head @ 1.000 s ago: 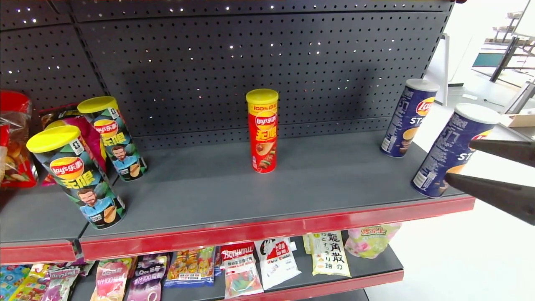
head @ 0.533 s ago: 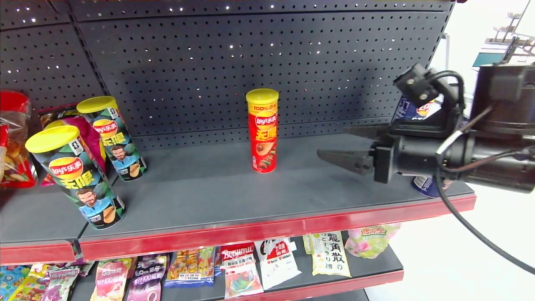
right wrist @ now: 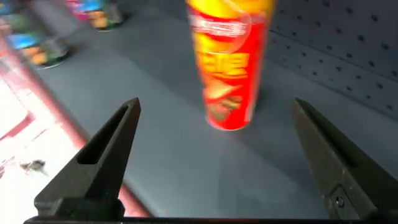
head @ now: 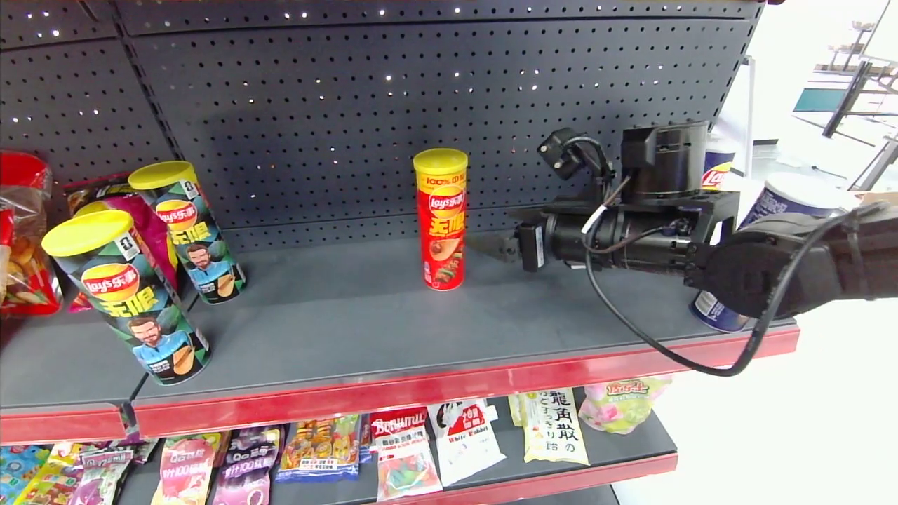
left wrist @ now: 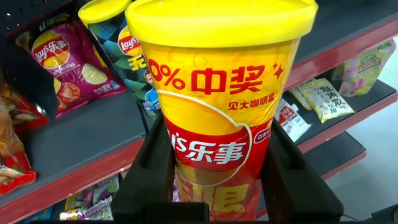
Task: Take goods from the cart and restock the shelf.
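- Right wrist view: I saw my right gripper (right wrist: pixel 216 104) spread wide, just beside the red can (right wrist: pixel 230 62), which stood upright on the shelf (head: pixel 351 315).
- My left gripper (left wrist: pixel 217 174) pinched a yellow-lidded can (left wrist: pixel 217 81), well apart from the red can.

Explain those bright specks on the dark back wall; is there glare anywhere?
Head view: the specks are light through holes in the back panel; the red shelf edge shines, the room at far right is washed out. Left wrist view: the yellow-lidded can in the left gripper is evenly lit. Right wrist view: the red can stands in soft light.
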{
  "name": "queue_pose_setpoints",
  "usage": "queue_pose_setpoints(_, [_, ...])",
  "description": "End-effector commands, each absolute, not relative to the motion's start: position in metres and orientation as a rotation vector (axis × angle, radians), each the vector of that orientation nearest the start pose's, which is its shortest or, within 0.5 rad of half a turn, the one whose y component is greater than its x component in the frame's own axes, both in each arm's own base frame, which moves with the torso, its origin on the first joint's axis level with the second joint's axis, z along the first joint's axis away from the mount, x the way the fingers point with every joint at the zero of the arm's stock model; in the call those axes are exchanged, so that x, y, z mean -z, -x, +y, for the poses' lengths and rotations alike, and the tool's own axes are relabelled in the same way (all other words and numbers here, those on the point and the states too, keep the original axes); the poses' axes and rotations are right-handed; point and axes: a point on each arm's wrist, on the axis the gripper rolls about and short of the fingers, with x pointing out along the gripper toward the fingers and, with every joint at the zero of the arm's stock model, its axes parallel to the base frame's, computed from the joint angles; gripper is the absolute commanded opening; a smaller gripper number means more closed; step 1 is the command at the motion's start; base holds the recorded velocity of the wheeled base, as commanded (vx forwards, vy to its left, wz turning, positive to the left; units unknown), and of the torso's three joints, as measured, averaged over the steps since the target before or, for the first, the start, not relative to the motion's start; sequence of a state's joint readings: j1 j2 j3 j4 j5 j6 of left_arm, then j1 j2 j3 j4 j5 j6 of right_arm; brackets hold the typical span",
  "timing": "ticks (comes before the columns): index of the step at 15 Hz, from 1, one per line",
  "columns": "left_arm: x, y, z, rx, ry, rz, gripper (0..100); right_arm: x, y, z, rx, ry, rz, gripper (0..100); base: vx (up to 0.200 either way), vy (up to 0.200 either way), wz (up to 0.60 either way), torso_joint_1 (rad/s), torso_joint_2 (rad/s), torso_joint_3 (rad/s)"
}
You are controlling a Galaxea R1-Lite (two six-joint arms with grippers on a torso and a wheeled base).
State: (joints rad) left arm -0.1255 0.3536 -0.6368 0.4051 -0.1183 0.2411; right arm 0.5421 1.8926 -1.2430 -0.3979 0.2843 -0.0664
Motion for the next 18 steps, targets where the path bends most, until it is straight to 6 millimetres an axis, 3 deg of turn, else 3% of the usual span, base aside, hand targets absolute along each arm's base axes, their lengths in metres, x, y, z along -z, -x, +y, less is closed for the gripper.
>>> queue_pose_setpoints(1, [-0.213, 0.032, 0.001, 0.258, -0.241, 0.096, 0, -0.199, -0.337, 0.209, -0.797, 0.083, 0.265, 100, 0.0, 0.0, 0.0, 0.0, 0.0, 0.0])
queue_pose_setpoints(5, [-0.213, 0.031, 0.001, 0.258, -0.24, 0.104, 0, -0.208, -0.356, 0.22, -0.774, 0.042, 0.217, 100, 0.0, 0.0, 0.0, 0.0, 0.0, 0.0])
queue_pose_setpoints(10, [-0.214, 0.029, 0.001, 0.259, -0.24, 0.107, 0, -0.217, -0.358, 0.23, -0.795, 0.038, 0.177, 100, 0.0, 0.0, 0.0, 0.0, 0.0, 0.0])
queue_pose_setpoints(14, [-0.214, 0.03, 0.001, 0.257, -0.24, 0.102, 0, -0.214, -0.35, 0.245, -0.829, 0.033, 0.189, 100, 0.0, 0.0, 0.0, 0.0, 0.0, 0.0])
queue_pose_setpoints(18, [-0.216, 0.031, 0.001, 0.256, -0.24, 0.093, 0, -0.208, -0.365, 0.258, -0.786, 0.033, 0.171, 100, 0.0, 0.0, 0.0, 0.0, 0.0, 0.0])
